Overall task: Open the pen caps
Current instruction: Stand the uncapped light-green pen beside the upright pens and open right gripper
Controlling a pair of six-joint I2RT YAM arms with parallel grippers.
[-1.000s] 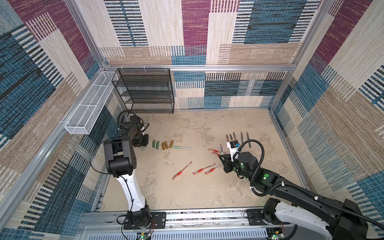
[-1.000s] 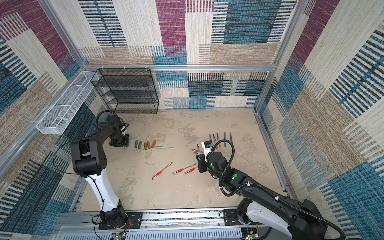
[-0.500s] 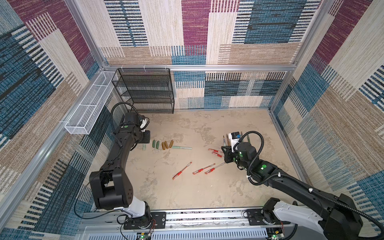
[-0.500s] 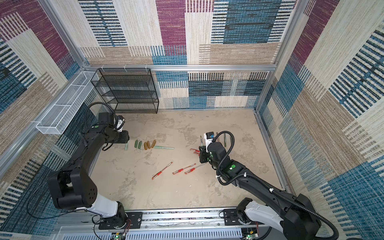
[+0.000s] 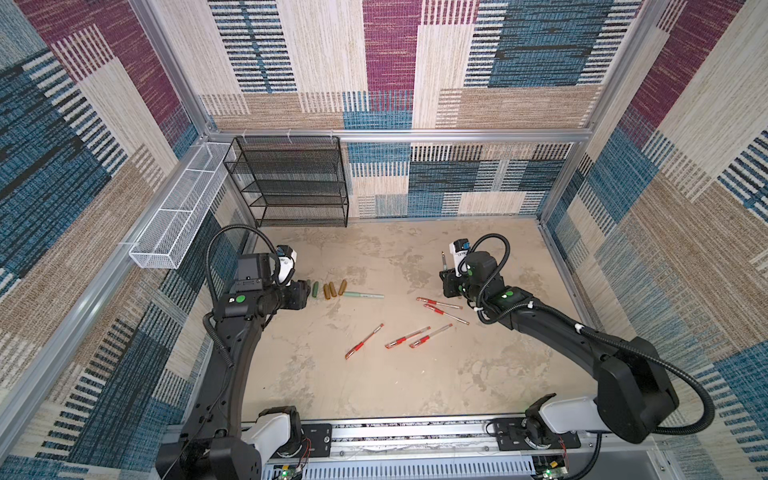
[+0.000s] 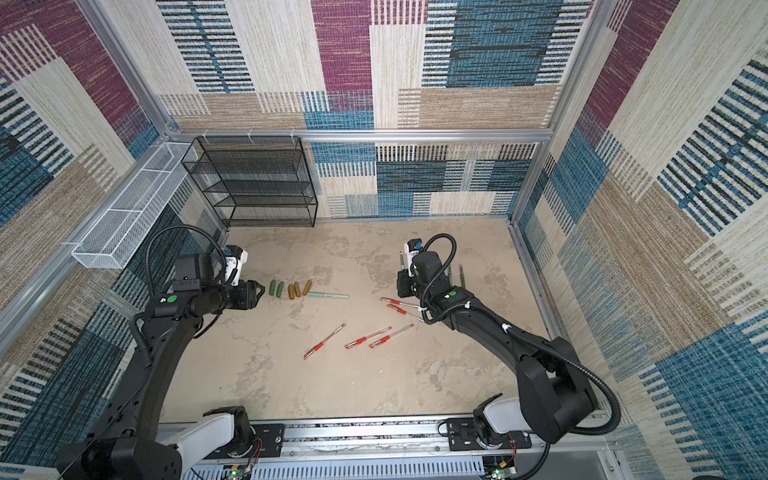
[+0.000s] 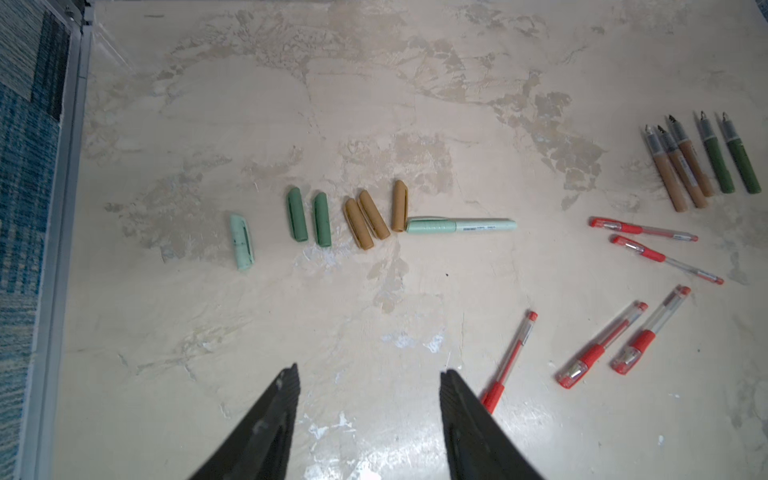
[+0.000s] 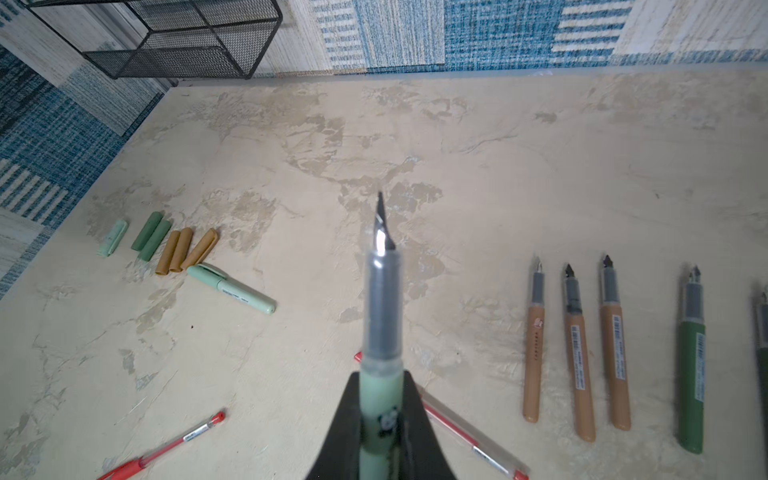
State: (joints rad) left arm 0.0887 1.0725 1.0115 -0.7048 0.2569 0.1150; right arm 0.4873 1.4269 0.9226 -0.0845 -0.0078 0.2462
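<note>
Reaches in from the left side with a bent elbow and a low, nearly level forearm, aiming the left gripper (image 6: 262, 291) at the row of caps. Shows that left gripper (image 7: 368, 374) well open in its wrist view, with nothing between the fingers and only bare table (image 7: 374, 104) beneath. Finds the mint cap (image 7: 242, 242) ahead of the fingertips and clear of them, lying flat at the near end of the row. Beyond it: two dark green caps (image 7: 297, 214) side by side, then three brown caps (image 7: 374, 215) close together, the last just beside, perhaps touching, the capped end of a capped mint pen (image 7: 461, 226). On the right, stretches out long from the base rail, wrist raised above the table, with the right gripper (image 8: 381, 378) clamped tight on a mint barrel (image 8: 381, 316), cap off, nib pointing out ahead of the claw. Holds that barrel off the surface, well apart from the cap row. Beside this claw, on the table: a row of uncapped barrels (image 8: 617, 345), brown and green. Between the two arms: five scattered red pens (image 5: 407, 337), apparently capped.
</note>
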